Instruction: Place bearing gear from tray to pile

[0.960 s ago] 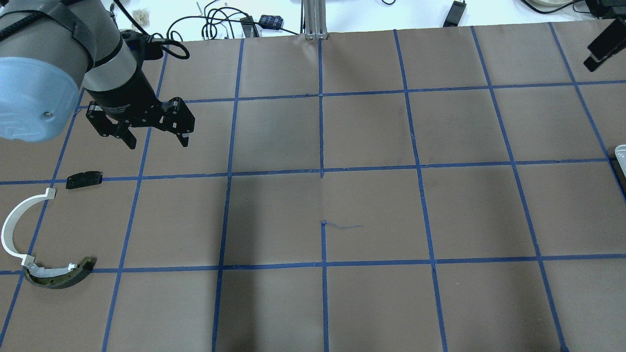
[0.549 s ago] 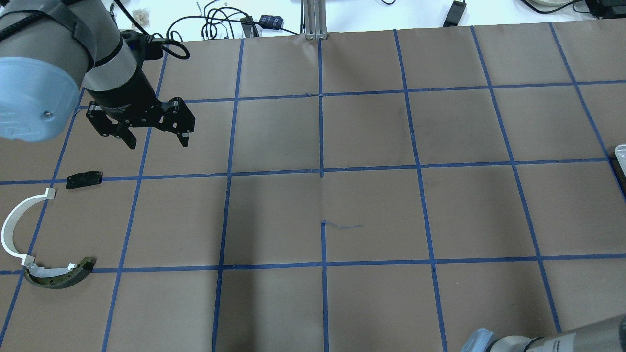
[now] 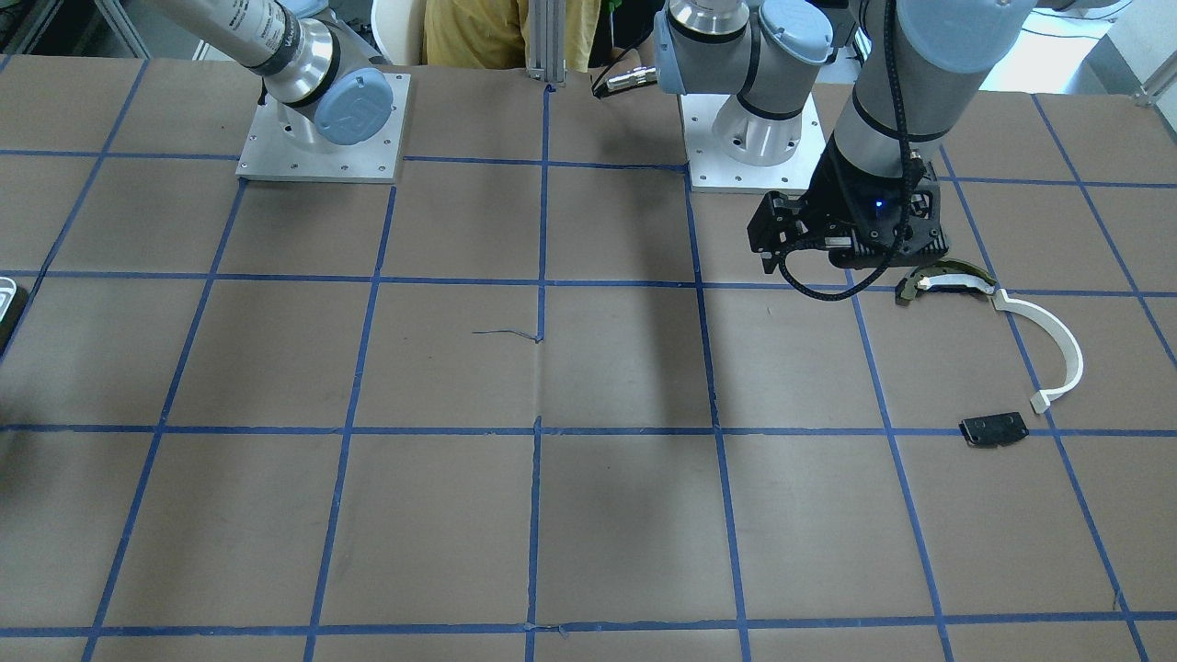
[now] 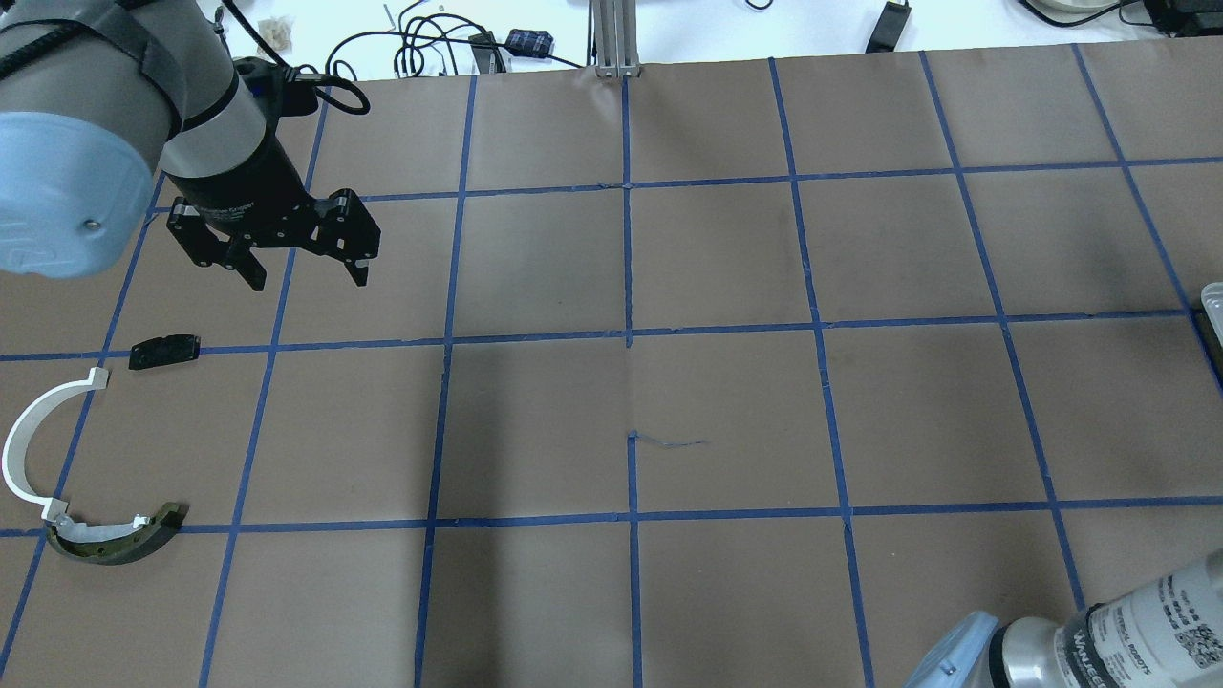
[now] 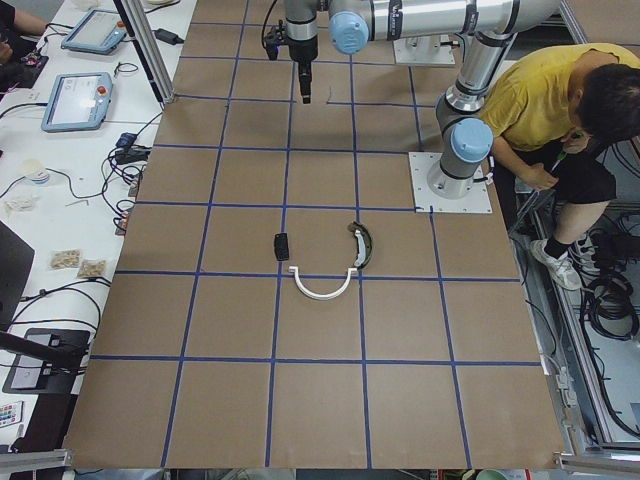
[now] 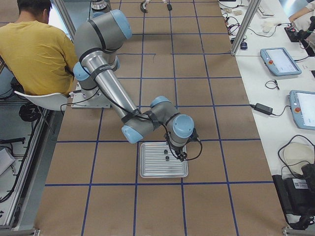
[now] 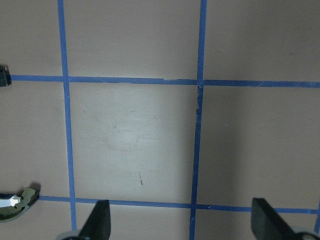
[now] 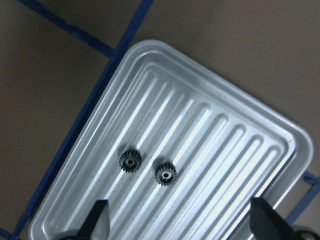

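Observation:
Two small black bearing gears [image 8: 130, 160] [image 8: 165, 175] lie side by side in the silver ribbed tray [image 8: 210, 120]. My right gripper [image 8: 182, 225] hangs open and empty above them, seen also in the exterior right view [image 6: 179, 153]. Only a corner of the tray [image 4: 1213, 296] shows overhead. The pile lies at the table's left: a white arc strip [image 4: 29, 435], an olive-and-black curved piece [image 4: 115, 542] and a black plate [image 4: 164, 351]. My left gripper [image 4: 308, 277] is open and empty, raised beyond the pile.
The table is brown paper with a grid of blue tape [image 4: 628, 334]. My right arm's elbow [image 4: 1099, 645] shows at the overhead view's bottom right. Cables and tablets lie beyond the far edge. A person in yellow [image 6: 29, 54] sits behind the robot.
My right arm has swung: its gripper left the overhead view's top right, and its elbow has come in at the bottom right. The left arm and the pile have not moved.

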Available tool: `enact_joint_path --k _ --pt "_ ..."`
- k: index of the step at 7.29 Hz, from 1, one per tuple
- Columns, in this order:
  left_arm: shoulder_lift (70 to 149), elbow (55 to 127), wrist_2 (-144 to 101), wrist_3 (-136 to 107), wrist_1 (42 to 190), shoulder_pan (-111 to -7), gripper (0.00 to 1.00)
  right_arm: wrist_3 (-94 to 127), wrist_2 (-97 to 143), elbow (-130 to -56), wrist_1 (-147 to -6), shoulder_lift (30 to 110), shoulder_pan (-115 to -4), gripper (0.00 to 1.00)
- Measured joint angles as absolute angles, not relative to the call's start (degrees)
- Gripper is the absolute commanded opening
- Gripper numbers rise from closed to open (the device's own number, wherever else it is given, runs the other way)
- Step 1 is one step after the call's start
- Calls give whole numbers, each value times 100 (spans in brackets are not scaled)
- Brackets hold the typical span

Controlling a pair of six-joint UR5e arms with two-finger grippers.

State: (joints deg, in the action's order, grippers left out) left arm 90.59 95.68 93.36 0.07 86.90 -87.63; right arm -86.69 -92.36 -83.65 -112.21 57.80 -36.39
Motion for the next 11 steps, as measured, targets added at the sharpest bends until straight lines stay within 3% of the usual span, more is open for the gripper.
enact_joint_path --k 3,7,11 --pt "9073 9563 9334 -17 8683 -8760 100 -9588 -9699 -9431 -12902 5704 -3572 98" --pt "9070 9563 9334 1 8684 -8763 100 -10064 -9206 -9666 -13293 5716 -3603 94" --pt "9062 9563 9334 16 8684 -8755 100 -10137 -9266 -9667 -13311 5692 -3608 60"
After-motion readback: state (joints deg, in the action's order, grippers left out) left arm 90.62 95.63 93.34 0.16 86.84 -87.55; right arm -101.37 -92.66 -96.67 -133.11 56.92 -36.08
